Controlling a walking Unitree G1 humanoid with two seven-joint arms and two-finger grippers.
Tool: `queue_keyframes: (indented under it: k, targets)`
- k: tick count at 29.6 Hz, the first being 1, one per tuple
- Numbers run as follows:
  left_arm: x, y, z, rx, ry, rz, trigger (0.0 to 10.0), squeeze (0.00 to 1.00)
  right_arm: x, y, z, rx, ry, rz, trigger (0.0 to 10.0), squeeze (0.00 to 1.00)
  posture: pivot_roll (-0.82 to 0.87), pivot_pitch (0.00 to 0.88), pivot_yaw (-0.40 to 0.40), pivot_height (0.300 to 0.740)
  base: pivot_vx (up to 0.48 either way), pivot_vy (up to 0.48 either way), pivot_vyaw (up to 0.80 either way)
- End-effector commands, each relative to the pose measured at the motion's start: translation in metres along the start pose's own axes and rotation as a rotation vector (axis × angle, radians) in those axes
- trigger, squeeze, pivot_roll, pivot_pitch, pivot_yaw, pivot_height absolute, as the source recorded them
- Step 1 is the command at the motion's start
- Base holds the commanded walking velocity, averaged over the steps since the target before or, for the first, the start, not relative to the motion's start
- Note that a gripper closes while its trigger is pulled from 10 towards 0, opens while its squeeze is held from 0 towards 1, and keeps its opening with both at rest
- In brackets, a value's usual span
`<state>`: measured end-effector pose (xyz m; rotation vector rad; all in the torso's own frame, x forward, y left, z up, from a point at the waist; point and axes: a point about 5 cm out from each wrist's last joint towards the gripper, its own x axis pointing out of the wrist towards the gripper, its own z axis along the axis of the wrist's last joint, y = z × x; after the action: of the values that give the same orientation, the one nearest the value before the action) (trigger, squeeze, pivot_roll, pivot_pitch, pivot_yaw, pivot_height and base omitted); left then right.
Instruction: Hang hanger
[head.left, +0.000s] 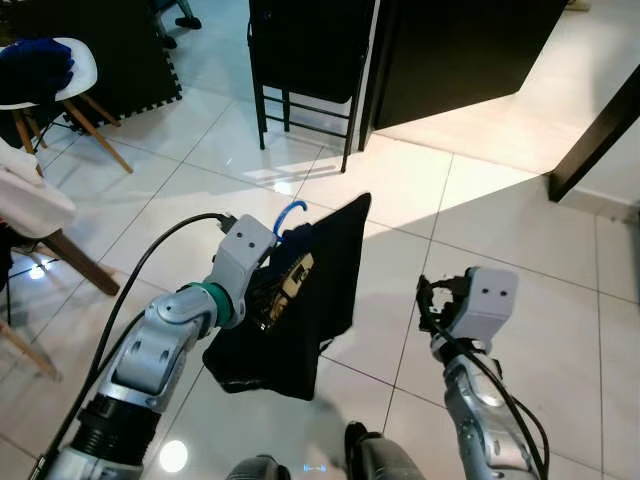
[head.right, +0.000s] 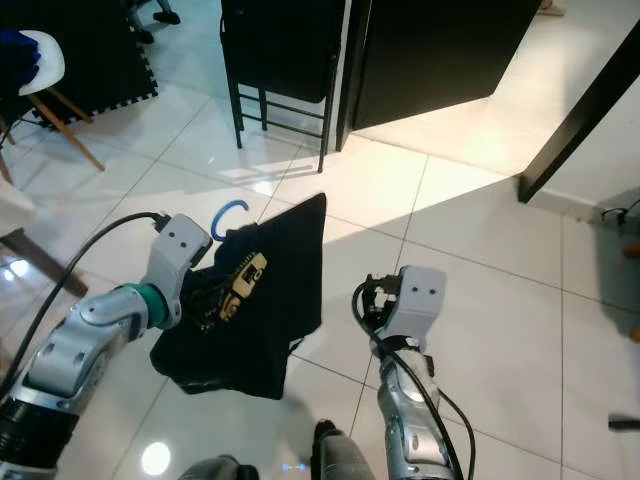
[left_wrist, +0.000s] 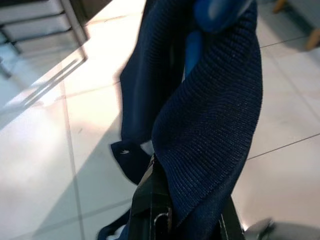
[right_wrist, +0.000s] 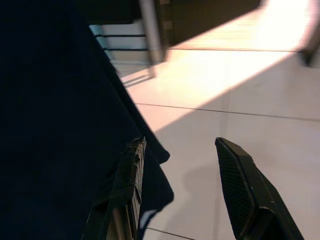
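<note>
A dark navy garment (head.left: 330, 270) hangs on a blue hanger whose hook (head.left: 290, 210) curls up above the cloth. My left gripper (head.left: 272, 290) is shut on the hanger at the garment's collar and holds it above the tiled floor. In the left wrist view the knitted cloth (left_wrist: 210, 130) drapes over the fingers and partly hides them. My right gripper (right_wrist: 185, 190) hangs open to the right of the garment, nothing between its fingers (right_wrist: 127, 190), its silver wrist (head.left: 485, 300) low in the head views.
A black metal-legged chair (head.left: 305, 70) and a dark open door stand ahead. White chairs with wooden legs (head.left: 60, 80) are on the left by a black foam mat (head.left: 120, 50). A dark beam (head.left: 595, 140) slants at right. Sunlit tiles (head.left: 480, 200) lie between.
</note>
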<state>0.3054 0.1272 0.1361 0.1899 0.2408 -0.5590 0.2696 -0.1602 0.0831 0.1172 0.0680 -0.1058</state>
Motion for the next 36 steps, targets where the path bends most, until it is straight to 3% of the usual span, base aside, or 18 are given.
queue_keyframes:
  k: [1, 5, 8, 9, 17, 21, 28, 36]
  targets:
    - [-0.002, 0.0, 0.007, -0.011, -0.051, 0.012, 10.0, 0.0, -0.002, -0.006, -0.005, -0.003, 0.011, -0.036, 10.0, 0.0, -0.07, 0.082, 0.105, 0.74, 0.0, 0.0, -0.75]
    - [0.001, -0.004, 0.006, -0.027, -0.043, 0.031, 10.0, 0.0, 0.001, -0.006, 0.0, -0.032, -0.012, -0.002, 10.0, 0.0, -0.08, 0.073, 0.097, 0.74, 0.0, 0.0, -0.75]
    - [0.003, -0.009, 0.003, -0.057, -0.021, 0.021, 10.0, 0.0, 0.003, -0.01, 0.006, -0.069, -0.049, -0.024, 10.0, 0.0, -0.09, 0.07, 0.093, 0.74, 0.0, 0.0, -0.72]
    - [0.005, -0.012, 0.003, -0.089, -0.01, 0.019, 10.0, 0.0, 0.004, -0.017, 0.012, -0.071, -0.095, -0.076, 10.0, 0.0, -0.09, 0.068, 0.09, 0.74, 0.0, 0.0, -0.74]
    - [0.01, -0.019, 0.011, -0.096, -0.05, 0.015, 10.0, 0.0, 0.005, -0.02, 0.015, -0.083, -0.106, -0.062, 10.0, 0.0, -0.1, 0.067, 0.084, 0.74, 0.0, 0.0, -0.78]
    - [0.011, -0.022, 0.02, -0.068, -0.122, -0.004, 10.0, 0.0, 0.004, -0.015, 0.019, -0.11, -0.134, -0.024, 10.0, 0.0, -0.11, 0.066, 0.083, 0.74, 0.0, 0.0, -0.78]
    - [0.01, -0.017, 0.02, -0.009, -0.182, 0.095, 10.0, 0.0, 0.003, -0.006, 0.034, -0.166, -0.214, -0.006, 10.0, 0.0, -0.11, 0.055, 0.09, 0.74, 0.0, 0.0, -0.78]
    - [0.012, -0.015, 0.02, -0.013, -0.203, 0.157, 10.0, 0.0, 0.002, 0.005, 0.053, -0.197, -0.292, 0.024, 10.0, 0.0, -0.14, 0.033, 0.088, 0.74, 0.0, 0.0, -0.78]
